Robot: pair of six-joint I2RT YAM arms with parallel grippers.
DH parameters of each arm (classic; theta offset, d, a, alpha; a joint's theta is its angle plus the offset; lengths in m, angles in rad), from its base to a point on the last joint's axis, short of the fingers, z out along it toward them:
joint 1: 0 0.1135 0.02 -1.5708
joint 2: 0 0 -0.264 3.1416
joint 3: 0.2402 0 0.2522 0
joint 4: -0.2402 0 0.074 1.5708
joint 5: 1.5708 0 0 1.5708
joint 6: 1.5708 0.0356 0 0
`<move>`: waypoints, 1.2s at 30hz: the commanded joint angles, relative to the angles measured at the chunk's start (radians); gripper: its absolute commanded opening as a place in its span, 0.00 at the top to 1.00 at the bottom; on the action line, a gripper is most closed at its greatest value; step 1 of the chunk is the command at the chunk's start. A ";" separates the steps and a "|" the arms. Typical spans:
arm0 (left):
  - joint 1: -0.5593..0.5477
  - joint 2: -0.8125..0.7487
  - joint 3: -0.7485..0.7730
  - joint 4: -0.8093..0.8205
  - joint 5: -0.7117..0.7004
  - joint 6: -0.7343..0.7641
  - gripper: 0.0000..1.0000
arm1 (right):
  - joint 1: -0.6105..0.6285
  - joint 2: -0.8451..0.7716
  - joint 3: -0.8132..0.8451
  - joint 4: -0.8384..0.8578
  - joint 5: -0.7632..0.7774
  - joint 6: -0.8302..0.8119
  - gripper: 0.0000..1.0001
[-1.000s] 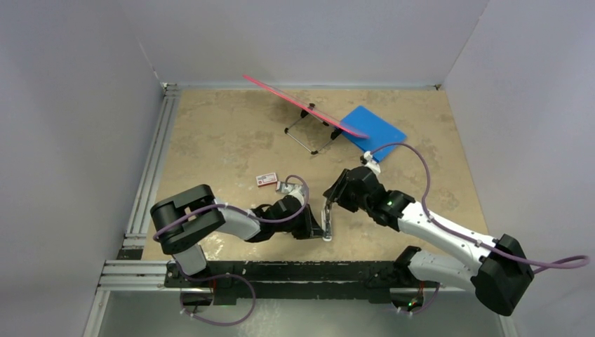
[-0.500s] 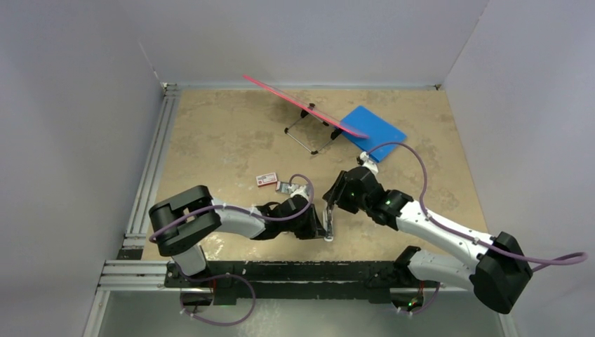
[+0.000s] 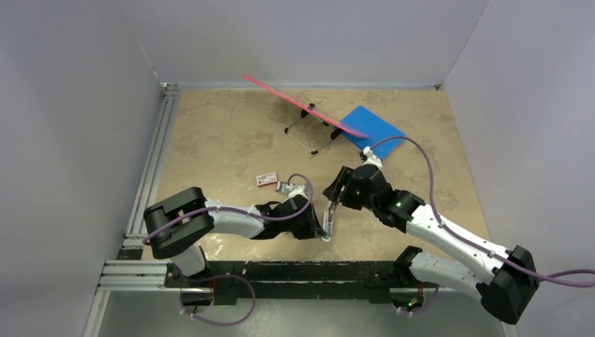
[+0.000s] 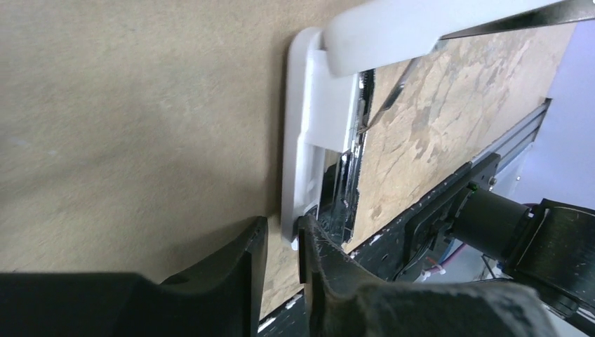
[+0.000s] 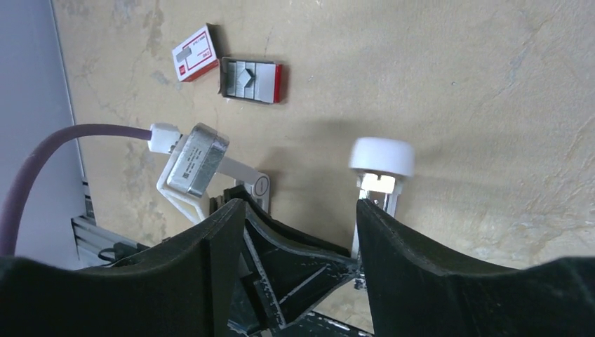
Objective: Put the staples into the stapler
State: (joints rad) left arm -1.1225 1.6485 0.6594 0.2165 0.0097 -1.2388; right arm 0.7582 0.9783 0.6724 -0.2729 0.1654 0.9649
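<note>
A white stapler (image 3: 328, 219) lies opened on the table, its lid raised. In the left wrist view its base (image 4: 309, 140) runs up the frame with the lid (image 4: 421, 28) above it. My left gripper (image 3: 321, 229) is slightly open around the near end of the base (image 4: 298, 242). My right gripper (image 3: 337, 191) is open and empty, hovering over the lid's rounded end (image 5: 381, 156). The staples lie as a grey block in an open red tray (image 5: 249, 79), next to the red-and-white box sleeve (image 5: 196, 62), left of the stapler. They also show in the top view (image 3: 283, 187).
A pink board (image 3: 305, 109) rests on a black wire stand at the back. A blue pad (image 3: 375, 130) lies beside it. An aluminium rail (image 3: 151, 175) runs along the left edge. Grey walls enclose the table.
My right arm has swung its elbow to the right, and its gripper sits slightly farther back over the stapler lid. The left gripper and the stapler have hardly moved.
</note>
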 commanded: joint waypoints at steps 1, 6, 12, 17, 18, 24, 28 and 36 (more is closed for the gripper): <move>-0.005 -0.068 -0.004 -0.176 -0.057 0.075 0.75 | -0.004 -0.060 0.061 -0.032 0.065 -0.065 0.38; -0.005 -0.114 0.016 -0.215 -0.088 0.096 0.74 | -0.004 -0.078 0.073 -0.062 0.114 -0.058 0.37; -0.004 -0.040 0.030 -0.196 -0.053 0.110 0.77 | -0.004 -0.042 0.067 -0.048 0.103 -0.055 0.38; -0.001 -0.023 0.023 -0.180 -0.035 0.104 0.89 | -0.004 -0.041 0.066 -0.034 0.090 -0.058 0.38; 0.000 -0.026 0.020 -0.176 -0.033 0.103 0.90 | -0.005 -0.041 0.065 -0.029 0.088 -0.058 0.38; 0.000 -0.073 0.013 -0.163 -0.036 0.121 0.89 | -0.004 -0.035 0.050 -0.033 0.077 -0.066 0.39; -0.001 -0.142 0.015 -0.165 -0.034 0.162 0.86 | -0.003 -0.038 0.041 -0.073 0.097 -0.073 0.40; 0.000 -0.286 0.122 -0.490 -0.158 0.296 0.70 | 0.180 0.021 0.085 -0.238 0.282 0.069 0.45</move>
State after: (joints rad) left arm -1.1217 1.4361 0.7010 -0.0872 -0.0559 -1.0416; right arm 0.8253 0.9585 0.7086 -0.4080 0.3134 0.9379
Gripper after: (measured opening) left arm 0.271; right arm 0.553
